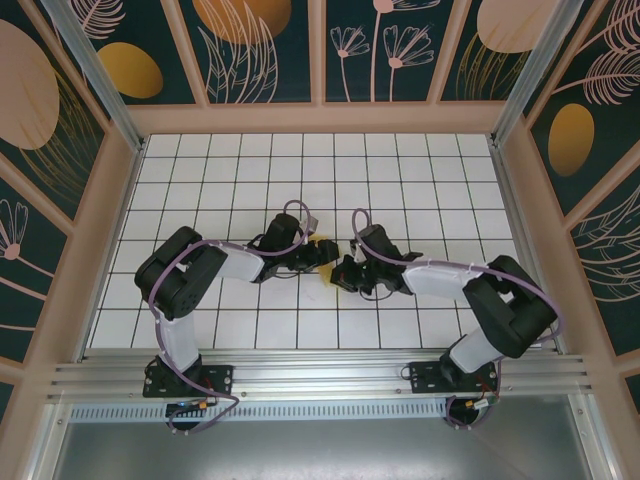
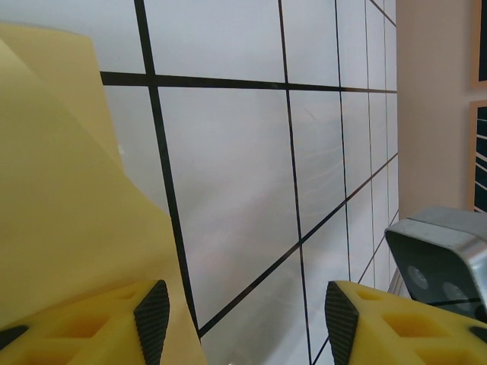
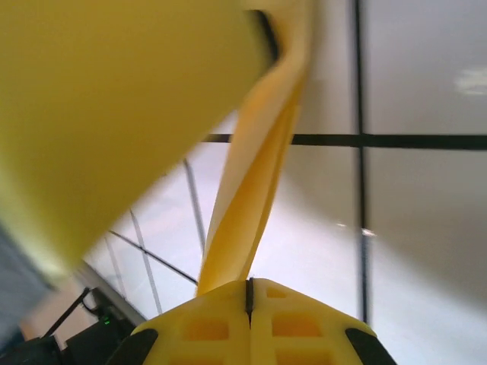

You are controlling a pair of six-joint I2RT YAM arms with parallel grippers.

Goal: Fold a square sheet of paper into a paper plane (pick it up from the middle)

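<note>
Mid-fold, nowhere near done. The sheet of paper [image 1: 324,264] is off the counter [image 1: 400,170], held in the air between the two hands at the middle of the grid.

Right hand [image 3: 249,304]: jaws fully closed, pinching a narrow doubled-over strip of the sheet [image 3: 255,198]. A yellow finger of the left hand looms up and left, close to the lens and blurred.

Left hand [image 2: 247,319]: jaws roughly half apart, with nothing between the pads. The sheet [image 2: 68,213] hangs against the outer side of its left finger [image 2: 152,315]. It is beside the finger, not gripped.

From above, the left hand [image 1: 318,252] and right hand [image 1: 338,272] sit almost tip to tip, with the yellow showing between them.

Progress, as a judgement:
- Pick-up is done, and at least one lengthwise fold or crease looks started.
- No pointed nose, no wings and no dart shape are visible, so most of the folding looks left to do.
- The exact fold count cannot be told, since the paper is mostly hidden by the hands from above.

Surface: a white counter with a black grid of square tiles, and a slight sheen in the wrist views.

Room: a boxed enclosure with a pale pinkish frame. The dark teal wall panels [image 1: 265,50] are printed with line-drawn plants and orange ovals. An aluminium rail [image 1: 320,375] along the near edge carries both arm bases.
</note>
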